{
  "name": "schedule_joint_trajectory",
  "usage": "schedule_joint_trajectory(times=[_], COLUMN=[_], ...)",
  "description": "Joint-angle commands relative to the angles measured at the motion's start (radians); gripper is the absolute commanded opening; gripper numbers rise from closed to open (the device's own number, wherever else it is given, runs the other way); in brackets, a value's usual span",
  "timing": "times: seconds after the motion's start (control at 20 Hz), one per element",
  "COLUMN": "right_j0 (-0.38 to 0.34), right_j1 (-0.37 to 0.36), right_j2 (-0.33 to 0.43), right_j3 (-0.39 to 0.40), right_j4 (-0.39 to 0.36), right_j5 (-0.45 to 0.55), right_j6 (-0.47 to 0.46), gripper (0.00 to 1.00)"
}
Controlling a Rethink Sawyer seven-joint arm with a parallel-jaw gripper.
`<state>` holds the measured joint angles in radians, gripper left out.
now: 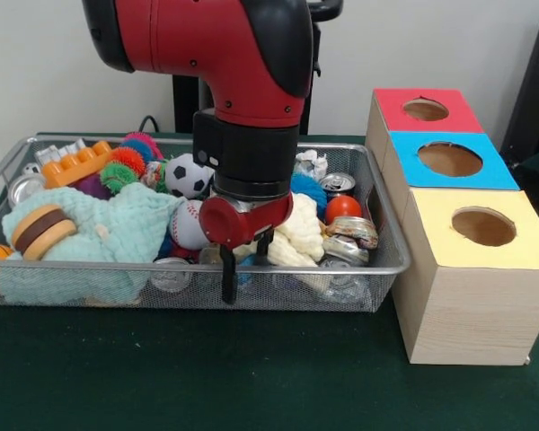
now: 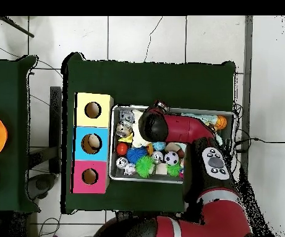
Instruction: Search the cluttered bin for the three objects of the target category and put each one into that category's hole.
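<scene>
– Where is the bin point(image 1: 391, 267), and why is the arm over it?

– It sits on the green desk point(image 1: 251, 377), just beside three wood-grain boxes point(image 1: 472, 296) with holes on top, likely so drops stay short. The red arm hangs over the bin's middle, its end effector point(image 1: 242, 269) astride the front rim, seemingly searching.

– Holding anything?

– No; the open fingers are empty
</scene>
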<state>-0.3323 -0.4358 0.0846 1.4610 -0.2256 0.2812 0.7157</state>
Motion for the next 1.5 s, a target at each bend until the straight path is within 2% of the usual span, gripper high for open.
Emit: schedule_joint_trajectory(times=[0.05, 0.55, 0.75, 1.0, 1.25, 1.5], right_j0=[0.035, 0.076, 0.076, 0.071, 0.051, 0.049], right_j1=[0.064, 0.130, 0.124, 0.060, 0.046, -0.021], right_j2=[0.005, 0.040, 0.041, 0.013, 0.013, 0.001], right_j3=[-0.019, -0.198, -0.230, -0.187, -0.169, -0.136], right_j4=[0.031, 0.052, 0.052, 0.038, 0.028, 0.026], right_j5=[0.267, 0.346, 0.402, 0.445, 0.443, 0.480], right_j6=[0.154, 0.137, 0.123, 0.122, 0.112, 0.104], gripper=[1.00, 1.00, 1.00, 1.00, 1.00, 1.00])
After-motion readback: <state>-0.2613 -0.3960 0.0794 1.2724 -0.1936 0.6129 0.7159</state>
